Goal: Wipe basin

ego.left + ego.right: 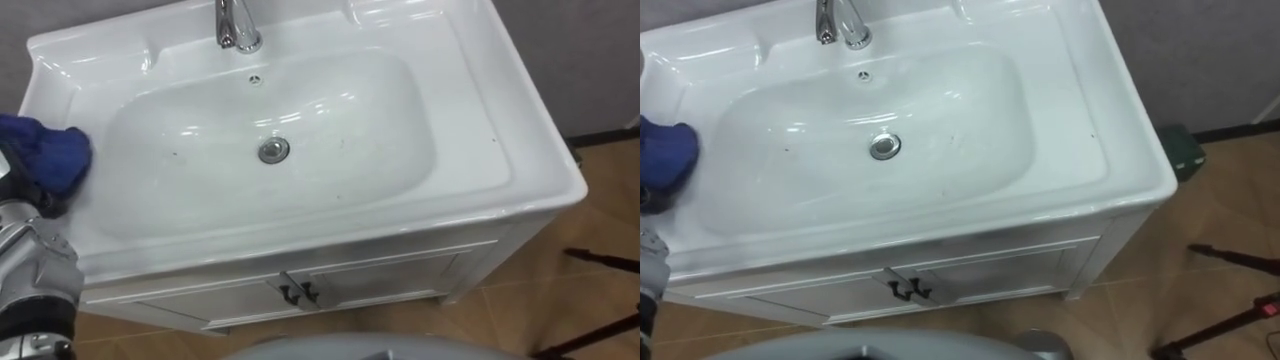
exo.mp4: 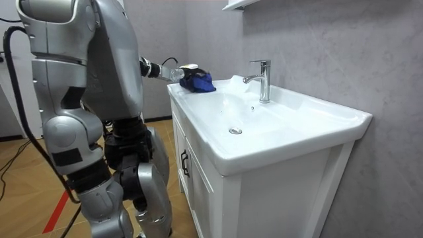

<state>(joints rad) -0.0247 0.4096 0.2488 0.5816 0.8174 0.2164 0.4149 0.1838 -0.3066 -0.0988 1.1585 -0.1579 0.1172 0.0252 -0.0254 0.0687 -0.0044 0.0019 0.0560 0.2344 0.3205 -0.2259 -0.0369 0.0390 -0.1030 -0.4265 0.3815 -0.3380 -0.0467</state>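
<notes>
- One white basin (image 1: 470, 120) sits on one white cabinet (image 1: 400, 275) with two doors. The cabinet's lower part is cut off in the room view.
- One blue cloth (image 1: 50, 155), bunched up, lies on the basin's left rim, just beside the bowl.
- One left hand (image 2: 170, 72) reaches to this cloth. Its fingers are hidden under the cloth, so I cannot tell if they are curled or straight.
- One chrome faucet (image 1: 238, 28) stands at the back. Its top is cut off in the eye views.
- Two dark door handles (image 1: 300, 293) sit close together.
- One round drain (image 1: 273, 150) is in the bowl's middle.
</notes>
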